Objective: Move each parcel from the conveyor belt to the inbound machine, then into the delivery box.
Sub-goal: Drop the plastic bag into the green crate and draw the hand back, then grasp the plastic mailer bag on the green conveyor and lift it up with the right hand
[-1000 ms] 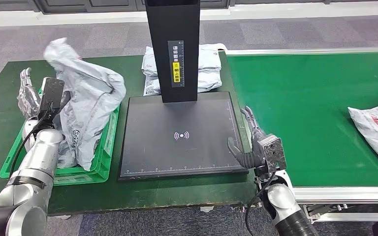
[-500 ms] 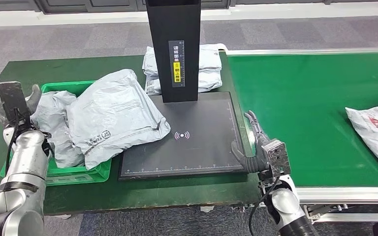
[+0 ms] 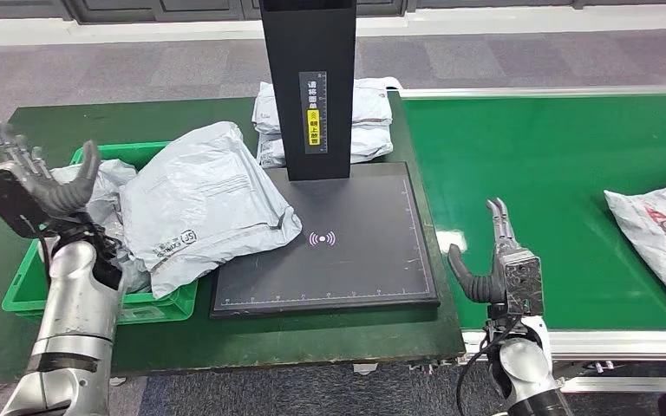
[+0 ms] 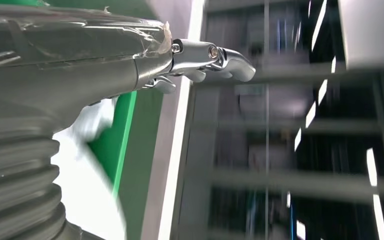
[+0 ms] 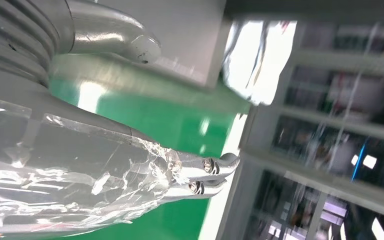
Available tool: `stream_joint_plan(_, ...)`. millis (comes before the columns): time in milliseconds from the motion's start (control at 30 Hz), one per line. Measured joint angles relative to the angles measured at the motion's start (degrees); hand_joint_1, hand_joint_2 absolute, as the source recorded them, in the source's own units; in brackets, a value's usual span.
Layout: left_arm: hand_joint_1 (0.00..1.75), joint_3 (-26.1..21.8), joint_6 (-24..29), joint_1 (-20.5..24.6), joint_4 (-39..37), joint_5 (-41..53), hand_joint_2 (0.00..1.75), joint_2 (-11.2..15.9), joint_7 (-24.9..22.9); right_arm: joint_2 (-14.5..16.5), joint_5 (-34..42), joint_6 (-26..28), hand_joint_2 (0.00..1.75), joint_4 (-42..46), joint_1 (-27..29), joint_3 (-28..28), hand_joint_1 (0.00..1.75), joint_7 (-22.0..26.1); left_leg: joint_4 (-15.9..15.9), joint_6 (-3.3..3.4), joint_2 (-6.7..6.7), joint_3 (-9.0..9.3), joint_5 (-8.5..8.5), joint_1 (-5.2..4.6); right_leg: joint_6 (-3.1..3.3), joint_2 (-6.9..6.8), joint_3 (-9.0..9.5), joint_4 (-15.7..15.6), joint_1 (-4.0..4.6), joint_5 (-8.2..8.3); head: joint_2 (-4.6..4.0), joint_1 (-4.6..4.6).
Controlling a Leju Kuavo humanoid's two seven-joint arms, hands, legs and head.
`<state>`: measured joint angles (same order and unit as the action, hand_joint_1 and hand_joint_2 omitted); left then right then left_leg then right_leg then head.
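The left hand (image 3: 39,178) is raised above the near-left corner of the green delivery box (image 3: 152,303), palm turned toward the box, fingers (image 3: 17,147) spread apart and holding nothing; its silver forearm rises steeply from the lower left. The grey parcel (image 3: 204,204) lies flat and tilted, one part over the box's rim and the other on the black plate of the inbound machine (image 3: 347,251), just beside the scan mark; another crumpled grey parcel (image 3: 95,191) sits in the box beneath it. The right hand (image 3: 490,260) stands upright over the near edge of the conveyor belt (image 3: 555,173), just right of the machine plate, thumb out to the side and fingers (image 3: 499,217) pointing away from the robot, apart, empty. A white parcel with red print (image 3: 663,230) rests on the belt at its far right. Two more grey parcels (image 3: 368,121) are stacked on the worktop (image 3: 139,117) behind the machine's black column.
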<state>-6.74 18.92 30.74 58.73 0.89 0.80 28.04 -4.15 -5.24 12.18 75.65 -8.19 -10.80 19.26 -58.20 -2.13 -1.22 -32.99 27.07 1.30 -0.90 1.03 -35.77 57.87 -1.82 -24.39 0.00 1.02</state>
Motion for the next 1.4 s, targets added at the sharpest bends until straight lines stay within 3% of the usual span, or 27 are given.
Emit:
stream_joint_plan(167, 0.00, 8.8, -5.6, -0.5, -0.7, 0.7, 1.75, -5.3, 0.0, -0.1, -4.9, 4.8, 1.75, -0.6, 1.2, 5.0, 0.00, -1.4, 0.0, 0.04, -0.06, 0.00, 0.01, -0.09, -0.04, -0.05, 0.02, 0.0, -0.10, -0.01, 0.00, 0.02)
stream_joint_plan(333, 0.00, 19.0, -9.5, -0.7, -3.7, -0.1, 1.75, -10.2, 0.1, -0.9, -7.4, 4.8, 1.75, -4.9, 1.2, 12.5, 0.00, -1.6, 0.0, 0.15, -0.01, -0.02, 0.09, -0.19, -0.08, -0.05, 0.05, 0.0, -0.20, 0.00, 0.00, 0.01)
stream_joint_plan(467, 0.00, 24.6, -9.8, -0.6, -6.3, 0.4, 1.75, -12.2, -0.5, -2.4, -8.4, 4.4, 1.75, -10.7, -0.2, 17.3, 0.00, -1.3, 0.0, 0.17, 0.00, -0.02, 0.10, -0.21, -0.12, -0.05, 0.03, 0.0, -0.23, -0.03, 0.00, 0.01)
stream_joint_plan(667, 0.00, 31.2, 1.0, 2.9, -15.0, 13.8, 1.75, -12.8, -6.6, -4.1, -10.1, 4.8, 1.75, -19.7, -3.3, 20.8, 0.00, -2.0, 0.0, 0.16, 0.01, -0.02, 0.08, -0.20, -0.13, -0.02, 0.00, 0.0, -0.21, -0.03, 0.00, 0.01)
stream_joint_plan(767, 0.00, 33.1, 2.9, 4.6, -19.3, 16.0, 1.75, -12.9, -7.1, -4.6, -10.4, 4.8, 1.75, -23.0, -4.5, 21.7, 0.00, -1.5, 0.0, 0.16, 0.02, -0.01, 0.07, -0.20, -0.13, 0.02, 0.00, 0.0, -0.21, -0.02, 0.00, 0.01)
stream_joint_plan(1067, 0.00, 34.7, 4.2, 6.6, -24.8, 18.0, 1.75, -12.9, -8.4, -5.3, -10.7, 4.7, 1.75, -27.1, -5.8, 22.1, 0.00, -1.3, 0.0, 0.17, 0.02, -0.05, 0.07, -0.20, -0.14, 0.04, 0.00, 0.0, -0.22, -0.03, 0.00, 0.01)
stream_joint_plan(1200, 0.00, 36.5, 10.9, 7.7, -27.8, 28.1, 1.75, -12.7, -15.0, -5.3, -12.3, 4.5, 1.75, -28.2, -6.7, 22.2, 0.00, -1.4, 0.0, 0.18, 0.03, -0.06, 0.07, -0.20, -0.15, 0.04, 0.00, 0.0, -0.22, -0.03, 0.00, 0.01)
stream_joint_plan(1400, 0.00, 35.3, 18.9, 7.9, -29.9, 32.8, 1.75, -12.1, -13.8, -4.9, -14.7, 4.6, 1.75, -29.8, -7.8, 23.2, 0.00, -1.4, 0.0, 0.19, 0.00, -0.06, 0.04, -0.20, -0.15, -0.01, 0.01, 0.0, -0.21, -0.03, 0.00, 0.01)
